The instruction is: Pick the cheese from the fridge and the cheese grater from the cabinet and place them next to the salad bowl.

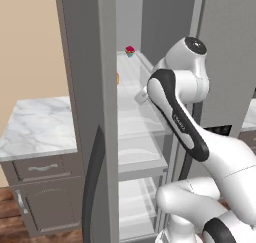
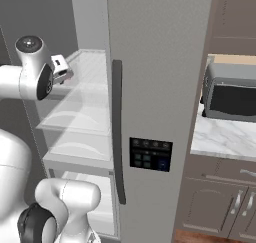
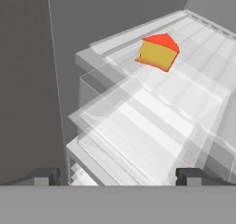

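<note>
The cheese [image 3: 157, 52], a yellow-orange wedge with a red rind, lies on a clear glass shelf [image 3: 152, 121] of the fridge [image 2: 150, 62], whose left door [image 1: 90, 87] stands open. In the left base view a thin orange sliver of the cheese [image 1: 117, 78] peeks past that door's edge. My gripper [image 3: 118, 177] is open, inside the fridge and short of the wedge, with nothing between its fingertips [image 3: 46, 176]. The cheese sits ahead of it, toward the right fingertip's side. My hand [image 2: 61, 69] reaches over the upper shelf.
A small pink-topped item [image 1: 130, 51] stands at the back of the upper shelf. The closed right door's long black handle [image 1: 92, 187] is close to my arm. A marble counter [image 1: 35, 127] is on the left; a toaster oven [image 2: 230, 94] sits on the right counter.
</note>
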